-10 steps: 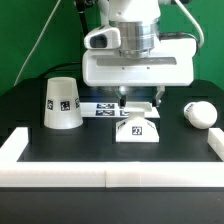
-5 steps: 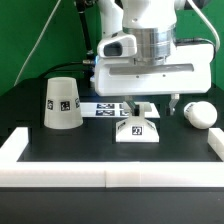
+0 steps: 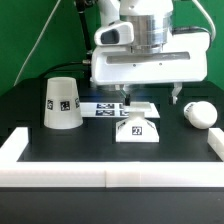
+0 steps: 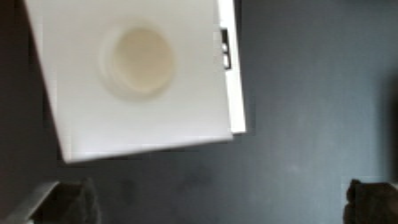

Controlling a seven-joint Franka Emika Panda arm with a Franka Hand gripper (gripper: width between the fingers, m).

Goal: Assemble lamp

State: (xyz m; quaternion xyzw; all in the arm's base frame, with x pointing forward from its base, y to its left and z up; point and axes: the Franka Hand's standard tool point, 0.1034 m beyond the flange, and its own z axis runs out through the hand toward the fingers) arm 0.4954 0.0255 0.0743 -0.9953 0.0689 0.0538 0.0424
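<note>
The black matte surface (image 3: 60, 150) carries all three white plastic lamp parts. The white robot arm (image 3: 150, 55) hangs above the middle, its jaws spread wide and holding nothing. The tagged truncated-cone shade (image 3: 62, 103) stands upright toward the exterior view's left. The flared base (image 3: 137, 128) lies below the jaws, untouched, its round socket (image 4: 143, 60) facing up. The round-headed bulb (image 3: 198, 113) lies well apart, at the exterior view's right.
</note>
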